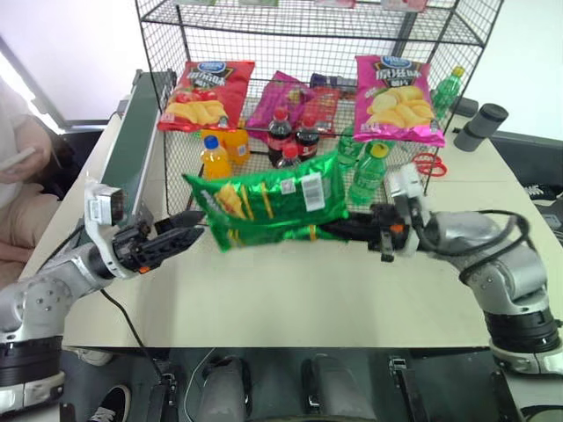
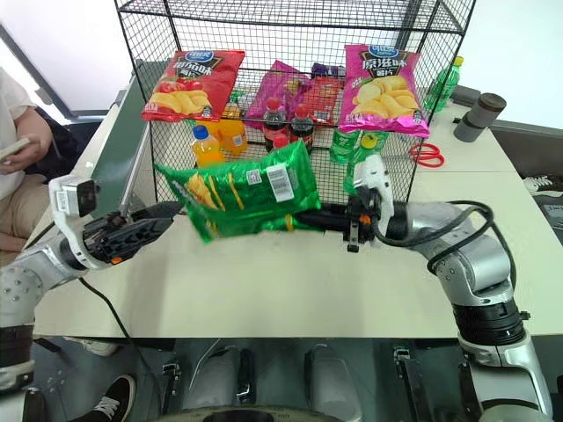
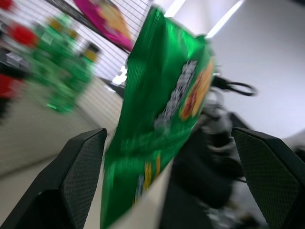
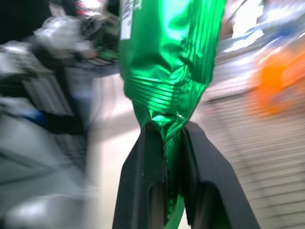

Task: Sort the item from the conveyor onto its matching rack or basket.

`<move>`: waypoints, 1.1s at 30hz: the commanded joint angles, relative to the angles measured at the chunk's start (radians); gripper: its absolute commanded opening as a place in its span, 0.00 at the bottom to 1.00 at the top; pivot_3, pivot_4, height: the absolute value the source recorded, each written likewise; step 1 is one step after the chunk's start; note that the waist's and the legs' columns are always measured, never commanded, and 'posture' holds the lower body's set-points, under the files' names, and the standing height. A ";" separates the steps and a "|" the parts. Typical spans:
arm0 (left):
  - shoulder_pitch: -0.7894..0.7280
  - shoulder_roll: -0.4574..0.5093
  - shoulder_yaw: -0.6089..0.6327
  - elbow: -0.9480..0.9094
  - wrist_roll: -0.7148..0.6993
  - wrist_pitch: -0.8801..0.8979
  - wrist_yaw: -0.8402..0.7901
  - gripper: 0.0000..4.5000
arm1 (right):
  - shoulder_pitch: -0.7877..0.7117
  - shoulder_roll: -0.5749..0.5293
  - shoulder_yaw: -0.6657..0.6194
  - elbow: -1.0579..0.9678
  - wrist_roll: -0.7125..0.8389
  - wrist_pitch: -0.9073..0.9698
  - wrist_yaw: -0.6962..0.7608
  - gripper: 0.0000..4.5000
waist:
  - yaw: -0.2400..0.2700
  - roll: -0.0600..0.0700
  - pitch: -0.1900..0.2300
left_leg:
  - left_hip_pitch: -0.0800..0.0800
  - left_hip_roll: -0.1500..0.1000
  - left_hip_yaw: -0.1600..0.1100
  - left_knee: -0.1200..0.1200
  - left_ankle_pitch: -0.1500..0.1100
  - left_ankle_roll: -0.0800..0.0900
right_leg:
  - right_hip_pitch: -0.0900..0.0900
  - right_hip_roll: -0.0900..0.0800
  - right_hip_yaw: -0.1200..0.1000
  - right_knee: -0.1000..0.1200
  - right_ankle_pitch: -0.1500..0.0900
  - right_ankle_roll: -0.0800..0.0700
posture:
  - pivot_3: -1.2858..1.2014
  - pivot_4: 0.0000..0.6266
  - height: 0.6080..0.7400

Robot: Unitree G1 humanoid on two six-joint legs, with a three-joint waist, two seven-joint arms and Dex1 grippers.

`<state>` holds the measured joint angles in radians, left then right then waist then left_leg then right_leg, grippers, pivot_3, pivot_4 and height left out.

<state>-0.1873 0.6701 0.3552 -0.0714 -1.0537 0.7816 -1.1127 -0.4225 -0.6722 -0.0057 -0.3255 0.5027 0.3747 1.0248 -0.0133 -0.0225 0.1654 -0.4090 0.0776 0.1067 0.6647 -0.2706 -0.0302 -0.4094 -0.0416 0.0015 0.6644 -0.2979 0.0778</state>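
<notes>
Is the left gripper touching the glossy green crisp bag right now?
Apart. In the left wrist view the left gripper's fingers stand wide, with gaps to the glossy green crisp bag; the right gripper pinches its crimped end.

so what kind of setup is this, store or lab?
Most likely a lab mock-up of a shop sorting station, not a real store. A black wire rack stocked with crisp bags and soft-drink bottles stands on a plain table, a conveyor runs along its left, and a person sits beside it.
</notes>
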 commanded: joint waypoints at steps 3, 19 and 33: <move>0.022 -0.046 0.025 0.008 0.106 -0.147 0.044 0.99 | -0.087 -0.015 -0.016 -0.006 -0.354 -0.466 -0.139 0.01 | 0.000 0.000 0.000 | 0.000 0.000 0.001 0.000 0.000 0.000 | 0.000 0.000 0.000 0.000 0.000 0.000 | 0.52 0.24 1.00; -0.047 -0.151 -0.054 -0.027 0.395 -0.477 0.207 0.99 | -0.147 -0.061 -0.007 0.188 -1.288 -0.729 -0.726 0.01 | -0.005 0.000 0.000 | 0.001 0.000 0.003 0.000 0.004 -0.007 | 0.000 -0.001 0.001 0.001 0.000 0.000 | 0.52 0.24 1.00; -0.030 -0.220 -0.099 -0.091 0.619 -0.690 0.413 0.99 | -0.298 0.139 0.141 0.339 -1.384 -0.430 -0.771 0.01 | -0.005 0.000 0.000 | 0.001 0.000 0.006 0.000 0.004 -0.007 | 0.000 -0.001 0.001 0.001 0.000 0.000 | 0.52 0.24 1.00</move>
<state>-0.2108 0.4485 0.2537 -0.1133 -0.4692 0.1356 -0.7358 -0.6788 -0.5420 0.1450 0.0088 -0.8658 -0.0913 0.2858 -0.0185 -0.0227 0.1654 -0.4084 0.0777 0.1128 0.6648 -0.2668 -0.0366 -0.4096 -0.0423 0.0025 0.6651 -0.2978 0.0782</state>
